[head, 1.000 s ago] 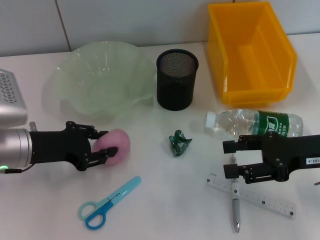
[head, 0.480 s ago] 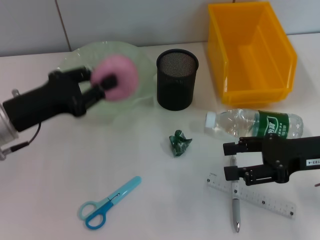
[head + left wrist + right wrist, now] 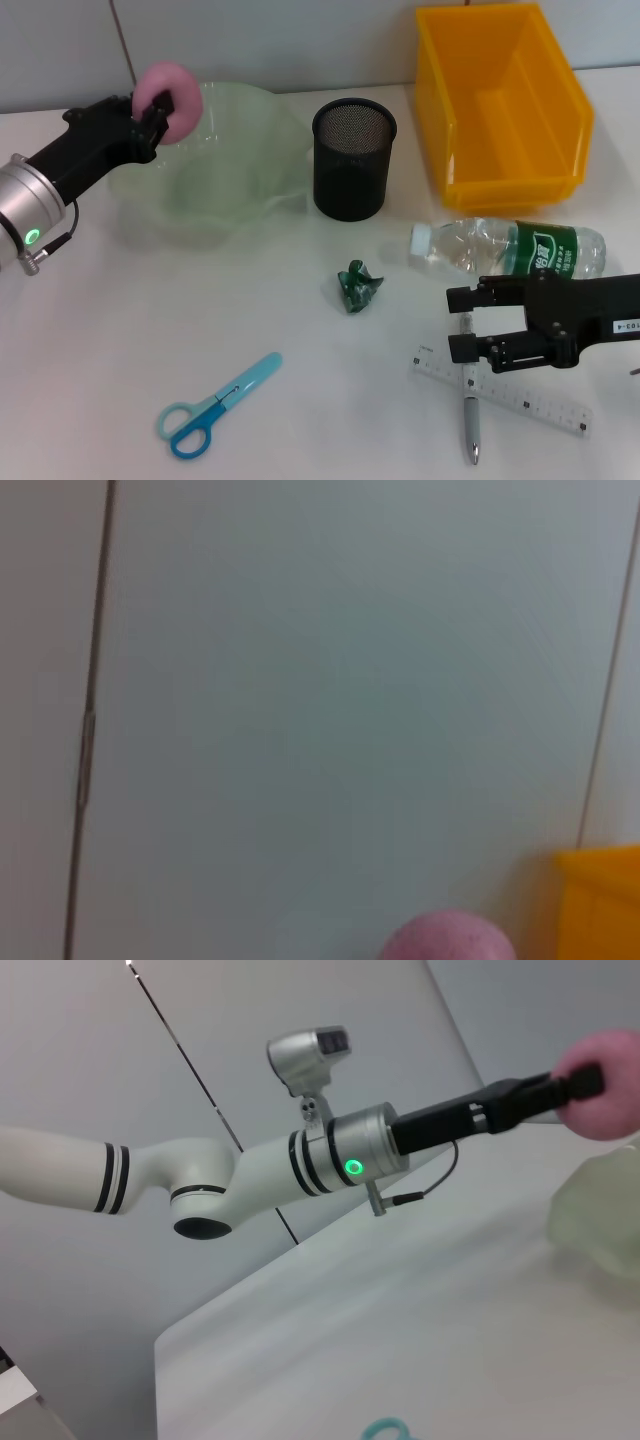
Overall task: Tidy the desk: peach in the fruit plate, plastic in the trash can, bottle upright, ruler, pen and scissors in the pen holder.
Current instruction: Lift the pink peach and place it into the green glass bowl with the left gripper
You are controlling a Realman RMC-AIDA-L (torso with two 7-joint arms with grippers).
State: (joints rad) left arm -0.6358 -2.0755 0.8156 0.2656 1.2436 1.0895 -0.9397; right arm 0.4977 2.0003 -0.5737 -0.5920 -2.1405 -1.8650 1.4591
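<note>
My worktop [image 3: 90, 350] is a plain white surface, smooth and matte, and it fills most of what I see ahead and below. At its far edge it meets a pale grey-white wall [image 3: 300, 40] made of flat panels. A thin dark seam [image 3: 122, 45] runs down that wall at my left. From my left wrist the same wall [image 3: 330, 700] fills the view, with narrow vertical joints [image 3: 90, 710] between panels. The light is even and soft, with faint shadows.
</note>
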